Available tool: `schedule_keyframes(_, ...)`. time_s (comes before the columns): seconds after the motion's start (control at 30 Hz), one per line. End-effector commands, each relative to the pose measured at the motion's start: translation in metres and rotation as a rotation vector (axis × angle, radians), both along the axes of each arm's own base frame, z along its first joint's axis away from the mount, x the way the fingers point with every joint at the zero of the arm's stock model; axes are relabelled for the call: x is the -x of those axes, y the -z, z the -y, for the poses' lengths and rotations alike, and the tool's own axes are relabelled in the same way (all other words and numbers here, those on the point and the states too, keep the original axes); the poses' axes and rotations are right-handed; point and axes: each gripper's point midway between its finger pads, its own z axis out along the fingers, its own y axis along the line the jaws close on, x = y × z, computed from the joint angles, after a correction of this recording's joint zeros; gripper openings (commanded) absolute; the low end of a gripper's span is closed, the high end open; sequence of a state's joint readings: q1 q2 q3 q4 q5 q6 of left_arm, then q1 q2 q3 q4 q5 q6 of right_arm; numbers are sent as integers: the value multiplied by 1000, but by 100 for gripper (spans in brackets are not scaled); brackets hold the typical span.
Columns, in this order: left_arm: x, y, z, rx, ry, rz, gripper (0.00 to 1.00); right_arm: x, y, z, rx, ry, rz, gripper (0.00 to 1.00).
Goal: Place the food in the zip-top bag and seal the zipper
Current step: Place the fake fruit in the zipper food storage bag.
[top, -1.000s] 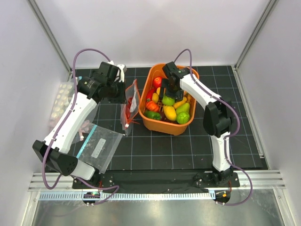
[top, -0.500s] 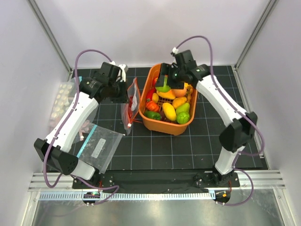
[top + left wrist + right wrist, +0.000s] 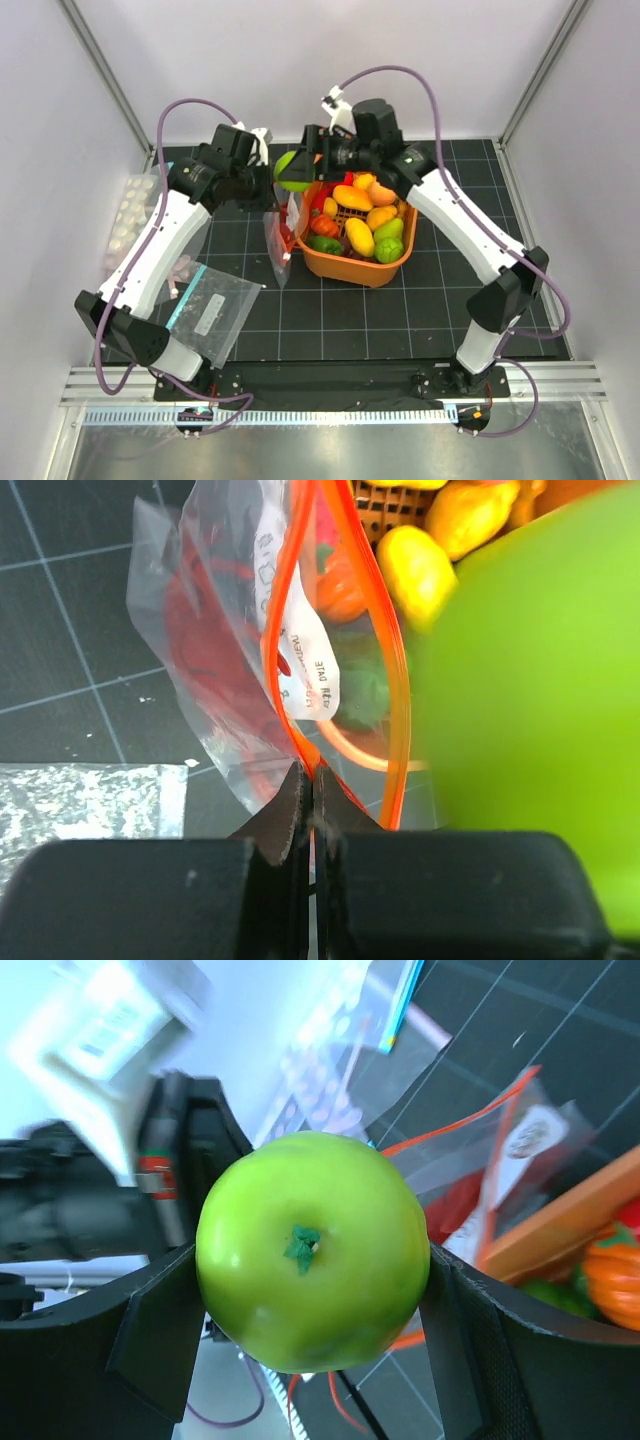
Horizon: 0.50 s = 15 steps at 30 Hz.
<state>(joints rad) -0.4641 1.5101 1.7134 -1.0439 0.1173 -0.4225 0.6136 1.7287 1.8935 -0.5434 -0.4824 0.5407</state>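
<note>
Apple [image 3: 312, 1250] held close to the open bag [image 3: 215, 630].
The right gripper [image 3: 298, 170] clamps the green apple between wide-spread fingers, just beside the left gripper [image 3: 310, 815] and near the basket's [image 3: 370, 272] left rim. The left gripper is pinched tight on one end of the zipper [image 3: 396, 680], holding the bag up with its mouth gaping. The red lobster [image 3: 195, 645] lies inside.

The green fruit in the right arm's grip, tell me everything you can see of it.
The green fruit is a round, glossy, light-green plastic apple with a small dark-green stem nub facing the wrist camera. It looks whole and unmarked. The right gripper holds it off the table, its dark fingers pressing opposite sides. It hangs beside the orange basket, close to the open mouth of the zip-top bag, not inside it.
</note>
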Motion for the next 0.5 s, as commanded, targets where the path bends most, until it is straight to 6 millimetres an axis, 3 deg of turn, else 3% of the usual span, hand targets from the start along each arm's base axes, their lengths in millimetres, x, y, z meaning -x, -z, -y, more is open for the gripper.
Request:
schedule_keyframes(0.0, -7, -41, 11, 102, 7, 99, 0, 6, 15, -25, -28, -53, -32, 25)
schedule_keyframes(0.03, -6, -43, 11, 108, 5, 102, 0, 5, 31, -26, -7, -45, -60, 23)
schedule_keyframes(0.13, -5, -52, 12, 124, 0, 117, 0, 5, 55, -27, 8, -28, -93, 21)
schedule_keyframes(0.3, 0, -60, 9, 134, -3, 128, 0, 3, 74, -25, 54, 4, -100, 20)
schedule_keyframes(0.47, 2, -57, 15, 166, 12, 119, 0, -6, 78, -25, 106, 64, -91, 22)
